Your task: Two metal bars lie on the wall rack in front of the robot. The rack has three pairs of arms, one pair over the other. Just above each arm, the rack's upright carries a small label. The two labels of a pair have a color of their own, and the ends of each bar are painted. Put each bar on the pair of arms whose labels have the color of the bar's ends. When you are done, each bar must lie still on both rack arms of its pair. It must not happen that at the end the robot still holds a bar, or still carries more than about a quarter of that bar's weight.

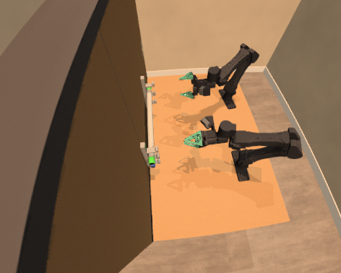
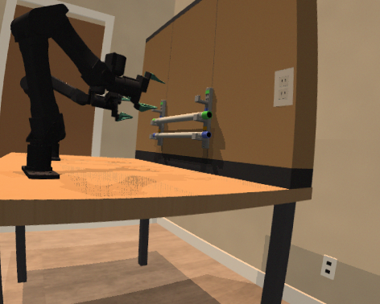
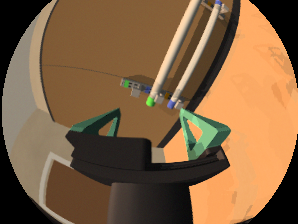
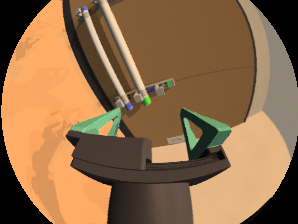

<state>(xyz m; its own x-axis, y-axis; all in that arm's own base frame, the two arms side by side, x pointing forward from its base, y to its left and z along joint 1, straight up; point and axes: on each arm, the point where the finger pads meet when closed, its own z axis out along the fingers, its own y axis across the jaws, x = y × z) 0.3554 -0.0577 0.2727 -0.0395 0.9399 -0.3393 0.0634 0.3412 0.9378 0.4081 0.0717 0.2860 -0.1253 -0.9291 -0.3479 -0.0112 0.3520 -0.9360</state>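
Note:
The rack (image 2: 208,120) hangs on the brown wall. A green-ended bar (image 2: 180,117) lies on the middle pair of arms. A blue-ended bar (image 2: 179,134) lies on the bottom pair. The top pair is empty, with a green label (image 2: 207,92) above it. Both bars show in the left wrist view (image 3: 176,46) and in the right wrist view (image 4: 121,46). My left gripper (image 1: 194,139) is open and empty, in the air short of the rack's near end. My right gripper (image 1: 186,85) is open and empty, in the air short of the far end.
The brown wall panel (image 1: 108,144) stands along the table's edge, with a wall socket (image 2: 283,86) beyond the rack. The arm bases (image 1: 241,170) stand on the orange table top, well back from the wall.

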